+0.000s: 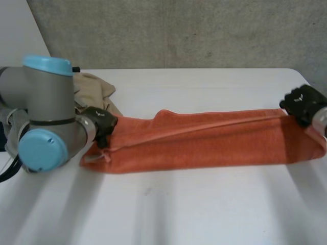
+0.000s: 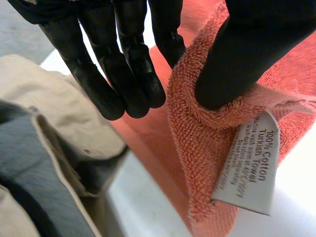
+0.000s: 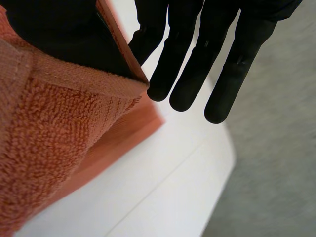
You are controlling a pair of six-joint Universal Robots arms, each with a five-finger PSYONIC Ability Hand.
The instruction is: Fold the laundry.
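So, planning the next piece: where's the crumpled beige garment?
Head view: the crumpled beige garment sits far left on the white table, behind the left hand pinching the orange towel.

A white table [image 1: 204, 209] stretches before me, softly lit. Behind it stands a rough grey concrete wall [image 1: 204, 30]; grey floor [image 3: 276, 173] lies past its edge.
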